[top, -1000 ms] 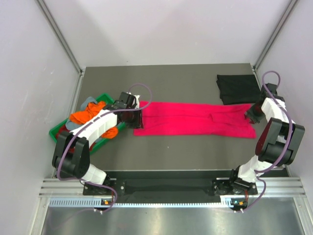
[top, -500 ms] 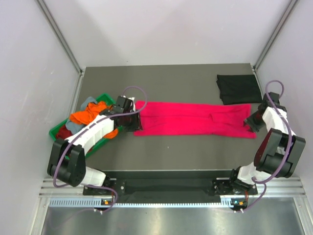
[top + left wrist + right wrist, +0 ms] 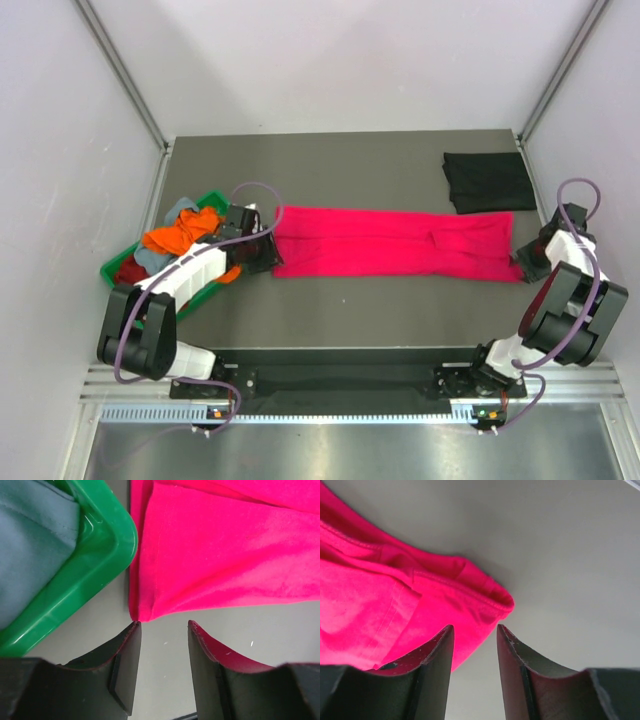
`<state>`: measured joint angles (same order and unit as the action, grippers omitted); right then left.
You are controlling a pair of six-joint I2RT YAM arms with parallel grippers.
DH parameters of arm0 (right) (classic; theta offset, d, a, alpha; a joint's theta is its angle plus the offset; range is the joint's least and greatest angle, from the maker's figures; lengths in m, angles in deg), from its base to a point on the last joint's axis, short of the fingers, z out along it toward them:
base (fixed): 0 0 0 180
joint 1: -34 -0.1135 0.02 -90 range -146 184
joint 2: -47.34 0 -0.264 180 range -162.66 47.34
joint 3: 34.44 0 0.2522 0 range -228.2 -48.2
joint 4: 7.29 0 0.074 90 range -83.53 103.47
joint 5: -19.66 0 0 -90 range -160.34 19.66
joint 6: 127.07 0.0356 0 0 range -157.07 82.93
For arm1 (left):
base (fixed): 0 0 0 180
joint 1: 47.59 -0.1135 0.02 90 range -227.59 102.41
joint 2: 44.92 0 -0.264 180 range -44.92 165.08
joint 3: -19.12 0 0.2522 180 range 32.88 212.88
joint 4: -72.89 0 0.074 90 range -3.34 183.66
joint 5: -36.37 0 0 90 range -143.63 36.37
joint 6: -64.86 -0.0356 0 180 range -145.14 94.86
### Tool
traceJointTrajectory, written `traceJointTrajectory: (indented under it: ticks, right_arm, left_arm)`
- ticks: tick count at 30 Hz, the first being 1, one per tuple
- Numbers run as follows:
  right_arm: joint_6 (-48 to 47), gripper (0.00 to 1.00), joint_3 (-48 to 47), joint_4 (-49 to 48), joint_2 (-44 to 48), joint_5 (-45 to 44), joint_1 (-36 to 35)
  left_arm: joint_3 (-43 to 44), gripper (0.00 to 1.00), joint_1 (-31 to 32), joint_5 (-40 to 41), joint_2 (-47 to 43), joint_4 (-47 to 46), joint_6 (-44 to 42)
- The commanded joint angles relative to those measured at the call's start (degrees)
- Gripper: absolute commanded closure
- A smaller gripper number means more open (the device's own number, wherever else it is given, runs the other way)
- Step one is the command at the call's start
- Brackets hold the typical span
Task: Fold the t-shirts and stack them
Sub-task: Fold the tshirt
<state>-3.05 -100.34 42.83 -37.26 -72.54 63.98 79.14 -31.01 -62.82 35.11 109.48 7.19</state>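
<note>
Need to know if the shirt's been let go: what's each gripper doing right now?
Left gripper: open, nothing held, pink shirt corner just ahead.
Right gripper: open, nothing held, at the shirt's other end.

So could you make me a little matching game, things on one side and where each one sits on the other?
1 pink t-shirt
2 black t-shirt
3 orange t-shirt
4 green tray

A at the left edge of the table
B laid out long across the middle
C at the far right corner
D heaped in the tray

Pairs: 1-B, 2-C, 3-D, 4-A
</note>
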Motion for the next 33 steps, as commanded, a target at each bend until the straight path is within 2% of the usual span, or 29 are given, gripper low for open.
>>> traceJointTrajectory:
  ticks: [1,9,15,20,23,24,26,27,30,33]
  right_arm:
    - [-0.8,0.59,1.2,-4.4,-0.1,-0.9,0.7]
    - [-0.7,0.59,2.7,-7.8,-2.7,-4.5,0.8]
    - [-0.9,0.59,3.0,-8.6,-4.2,-5.8,0.8]
    - [-0.7,0.60,3.0,-8.8,-4.4,-6.7,0.8]
    - [-1.1,0.60,3.2,-8.8,-4.3,-7.0,0.8]
    - [-1.1,0.60,3.3,-8.8,-4.3,-7.1,0.8]
    - [-1.5,0.64,3.1,-8.8,-4.6,-7.6,0.9]
    - [-1.7,0.73,2.9,-8.8,-5.0,-7.6,1.0]
    - [-2.0,0.98,2.1,-8.4,-5.3,-8.9,1.2]
    - [-2.5,1.00,1.6,-7.7,-4.4,-10.7,1.2]
  left_arm:
    - [-2.4,0.52,-0.2,0.1,-1.0,-8.2,3.3]
    - [-4.4,0.50,-0.2,2.2,-0.3,-13.1,5.1]
    - [-2.6,0.51,-0.2,5.3,4.3,-10.4,2.9]
    - [-2.8,0.53,-0.2,5.6,6.3,-11.7,2.4]
    - [-2.4,0.66,-0.2,4.4,7.7,-11.9,1.9]
    - [-2.3,0.82,-0.2,3.9,7.8,-11.9,1.4]
    - [-2.0,0.95,-0.2,3.8,7.9,-10.3,1.1]
    - [-1.8,1.00,-0.2,4.6,7.7,-9.5,0.6]
    - [-1.3,1.00,-0.2,6.8,6.4,-6.2,-0.6]
    - [-1.7,1.00,-0.1,10.9,4.6,-3.1,-0.7]
